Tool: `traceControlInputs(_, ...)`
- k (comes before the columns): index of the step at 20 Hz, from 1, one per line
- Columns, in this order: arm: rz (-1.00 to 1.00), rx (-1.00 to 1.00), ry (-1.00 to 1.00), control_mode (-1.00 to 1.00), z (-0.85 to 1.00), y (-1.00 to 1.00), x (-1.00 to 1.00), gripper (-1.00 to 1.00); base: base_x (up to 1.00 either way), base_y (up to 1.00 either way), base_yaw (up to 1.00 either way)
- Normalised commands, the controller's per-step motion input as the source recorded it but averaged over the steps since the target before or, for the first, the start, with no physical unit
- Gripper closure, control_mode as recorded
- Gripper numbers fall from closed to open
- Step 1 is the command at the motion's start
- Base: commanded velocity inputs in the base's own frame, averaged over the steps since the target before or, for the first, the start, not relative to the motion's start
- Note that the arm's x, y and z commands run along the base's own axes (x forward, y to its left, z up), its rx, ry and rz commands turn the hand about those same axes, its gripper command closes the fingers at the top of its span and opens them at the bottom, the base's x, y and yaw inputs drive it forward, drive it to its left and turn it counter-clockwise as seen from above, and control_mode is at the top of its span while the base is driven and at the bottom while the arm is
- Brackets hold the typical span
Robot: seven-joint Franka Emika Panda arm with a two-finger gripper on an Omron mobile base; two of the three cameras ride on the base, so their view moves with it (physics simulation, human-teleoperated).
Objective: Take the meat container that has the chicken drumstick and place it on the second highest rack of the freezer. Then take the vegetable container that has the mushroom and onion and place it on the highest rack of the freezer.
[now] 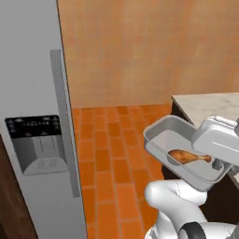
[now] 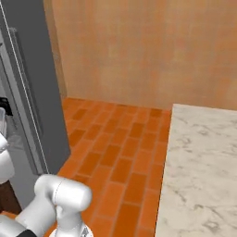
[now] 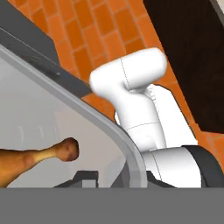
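Observation:
A grey meat container hangs tilted in the air above the tiled floor, off the counter's near corner. The orange-brown chicken drumstick lies inside it. My gripper is shut on the container's right rim. In the hand view the rim curves across the picture, the drumstick has its bone end toward my gripper, and dark fingertips clamp the wall. The grey-silver freezer stands at the left with its door closed. The vegetable container with mushroom and onion is out of view.
A long vertical handle and a dispenser panel sit on the freezer door. The marble counter over dark cabinets lies to the right. Orange tiled floor stretches between freezer and counter, up to a tan wall.

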Motion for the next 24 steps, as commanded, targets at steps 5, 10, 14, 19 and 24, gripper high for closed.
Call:
traceControlInputs(5, 0.00, 0.00, 0.00, 1.00, 0.00, 0.00, 0.00, 1.00, 1.00, -0.29, 0.00)
traceControlInputs(10, 0.00, 0.00, 0.00, 1.00, 0.00, 0.00, 0.00, 1.00, 1.00, -0.23, 0.00)
traceControlInputs(14, 0.00, 0.00, 0.00, 1.00, 0.00, 0.00, 0.00, 1.00, 1.00, -0.22, 0.04)
traceControlInputs(19, 0.00, 0.00, 0.00, 1.00, 0.00, 0.00, 0.00, 1.00, 1.00, -0.20, 0.27)
traceControlInputs(24, 0.00, 0.00, 0.00, 1.00, 0.00, 0.00, 0.00, 1.00, 0.96, -0.05, 0.59)
